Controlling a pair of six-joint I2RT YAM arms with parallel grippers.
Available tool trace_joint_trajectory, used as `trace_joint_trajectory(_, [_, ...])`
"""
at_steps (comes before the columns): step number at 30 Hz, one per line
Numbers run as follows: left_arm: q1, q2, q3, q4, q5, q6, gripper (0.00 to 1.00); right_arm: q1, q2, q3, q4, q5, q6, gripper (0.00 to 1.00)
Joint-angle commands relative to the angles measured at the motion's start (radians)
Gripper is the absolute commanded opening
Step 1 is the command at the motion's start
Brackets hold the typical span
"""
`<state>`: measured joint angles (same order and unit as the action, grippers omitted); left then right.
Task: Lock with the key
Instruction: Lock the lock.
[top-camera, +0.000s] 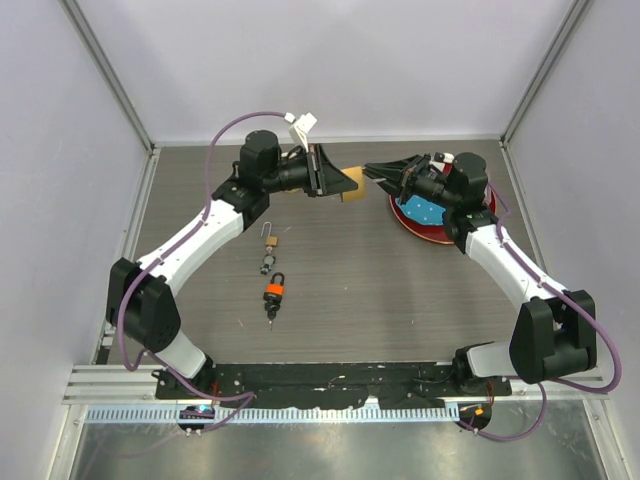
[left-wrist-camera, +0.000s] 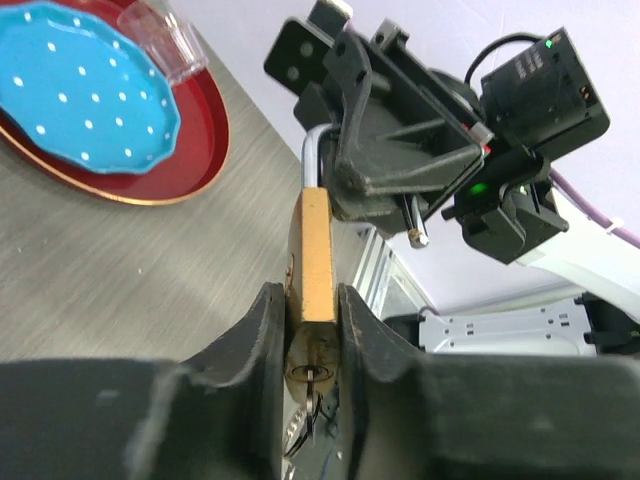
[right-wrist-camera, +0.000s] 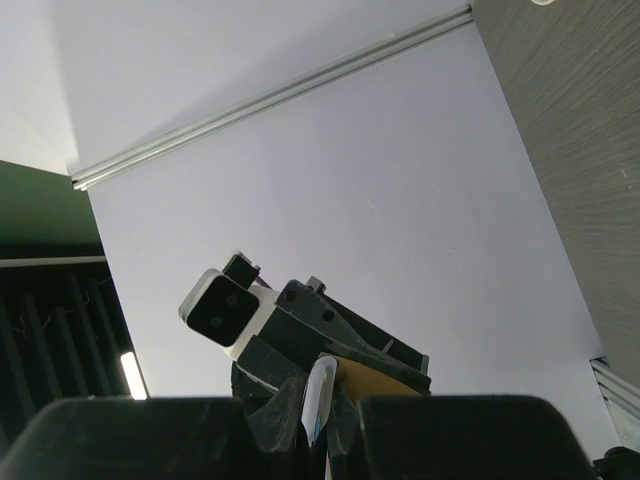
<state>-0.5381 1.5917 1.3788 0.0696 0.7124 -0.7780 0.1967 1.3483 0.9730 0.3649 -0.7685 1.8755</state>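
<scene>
Left fingers (left-wrist-camera: 312, 330) clamped the brass padlock (left-wrist-camera: 314, 255) body mid-air; right fingers (right-wrist-camera: 318, 420) pinched its shackle (right-wrist-camera: 320, 395). Spare padlocks w/ keys (top-camera: 272, 275) lay on worktop (top-camera: 400, 290).

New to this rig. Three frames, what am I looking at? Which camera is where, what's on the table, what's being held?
Two robot arms are bolted at the near edge of a table. The overhead picture is from a fixed camera above and behind them; the other two are from cameras on each wrist, looking past that arm's own fingers.

The left end effector is shut on the body of a brass padlock, holding it above the table. The right end effector is closed on the padlock's silver shackle, so both arms hold the same lock between them.

On the table lie a small padlock, then an orange padlock with keys nearer the arms. To the right sits a red tray with a blue dotted plate in it, and a clear plastic cup on the tray.
</scene>
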Motion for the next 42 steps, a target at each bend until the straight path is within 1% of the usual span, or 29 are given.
trace_joint_trajectory(1, [-0.005, -0.045, 0.009, -0.010, 0.055, 0.002, 0.12, -0.014, -0.026, 0.049, 0.124, 0.028, 0.019, 0.02])
trace_joint_trajectory(2, [-0.005, -0.042, 0.014, -0.010, 0.055, -0.003, 0.01, -0.016, -0.028, 0.047, 0.120, 0.026, 0.016, 0.02])
trace_joint_trajectory(5, [-0.005, -0.029, 0.029, -0.013, 0.058, -0.015, 0.00, -0.016, -0.028, 0.053, 0.082, 0.017, -0.018, 0.02])
trace_joint_trajectory(6, [-0.002, -0.024, 0.034, -0.013, 0.053, -0.021, 0.00, -0.014, -0.026, 0.058, 0.065, 0.005, -0.054, 0.02])
trace_joint_trajectory(9, [0.015, -0.022, 0.039, -0.016, 0.032, -0.050, 0.00, -0.016, -0.015, 0.090, -0.071, -0.020, -0.149, 0.02])
trace_joint_trajectory(10, [0.021, -0.021, 0.039, -0.017, 0.029, -0.056, 0.00, -0.014, -0.009, 0.105, -0.158, -0.044, -0.227, 0.02])
trace_joint_trajectory(12, [0.044, -0.022, 0.040, -0.028, 0.025, -0.078, 0.00, -0.016, 0.002, 0.156, -0.254, -0.057, -0.327, 0.04])
trace_joint_trajectory(13, [0.053, -0.024, 0.040, -0.022, 0.032, -0.093, 0.00, -0.014, 0.011, 0.174, -0.346, -0.058, -0.419, 0.09])
trace_joint_trajectory(15, [0.084, -0.029, 0.035, -0.001, 0.048, -0.137, 0.00, -0.016, 0.017, 0.223, -0.437, -0.052, -0.498, 0.18])
trace_joint_trajectory(16, [0.092, -0.033, 0.035, 0.005, 0.055, -0.151, 0.00, -0.016, 0.023, 0.236, -0.493, -0.046, -0.571, 0.28])
trace_joint_trajectory(18, [0.119, -0.036, 0.035, 0.022, 0.068, -0.193, 0.00, -0.016, 0.031, 0.271, -0.556, -0.035, -0.637, 0.37])
trace_joint_trajectory(19, [0.127, -0.041, 0.037, 0.022, 0.076, -0.204, 0.00, -0.016, 0.038, 0.282, -0.604, -0.028, -0.666, 0.44])
trace_joint_trajectory(20, [0.142, -0.044, 0.037, 0.022, 0.079, -0.211, 0.00, -0.016, 0.041, 0.297, -0.622, -0.025, -0.711, 0.48])
trace_joint_trajectory(21, [0.150, -0.047, 0.042, 0.019, 0.085, -0.225, 0.00, -0.017, 0.043, 0.303, -0.639, -0.022, -0.729, 0.53])
trace_joint_trajectory(25, [0.181, -0.056, 0.040, 0.030, 0.134, -0.273, 0.00, -0.020, 0.043, 0.320, -0.650, -0.022, -0.785, 0.62])
trace_joint_trajectory(29, [0.208, -0.082, 0.028, 0.007, 0.194, -0.284, 0.00, -0.022, 0.058, 0.369, -0.650, -0.046, -0.854, 0.65])
trace_joint_trajectory(30, [0.211, -0.094, 0.026, -0.005, 0.200, -0.280, 0.00, -0.025, 0.067, 0.381, -0.655, -0.060, -0.893, 0.65])
trace_joint_trajectory(32, [0.220, -0.105, 0.020, -0.049, 0.219, -0.267, 0.00, -0.023, 0.080, 0.432, -0.696, -0.066, -0.941, 0.65])
trace_joint_trajectory(35, [0.227, -0.128, -0.004, -0.067, 0.237, -0.260, 0.00, -0.023, 0.110, 0.502, -0.797, -0.064, -1.038, 0.66])
trace_joint_trajectory(36, [0.225, -0.137, -0.007, -0.067, 0.240, -0.260, 0.00, -0.022, 0.123, 0.515, -0.838, -0.061, -1.056, 0.66])
trace_joint_trajectory(41, [0.225, -0.147, -0.009, -0.131, 0.243, -0.238, 0.00, 0.000, 0.161, 0.569, -0.896, -0.077, -1.118, 0.65])
trace_joint_trajectory(42, [0.225, -0.150, -0.011, -0.132, 0.243, -0.236, 0.00, 0.007, 0.167, 0.582, -0.932, -0.072, -1.133, 0.65])
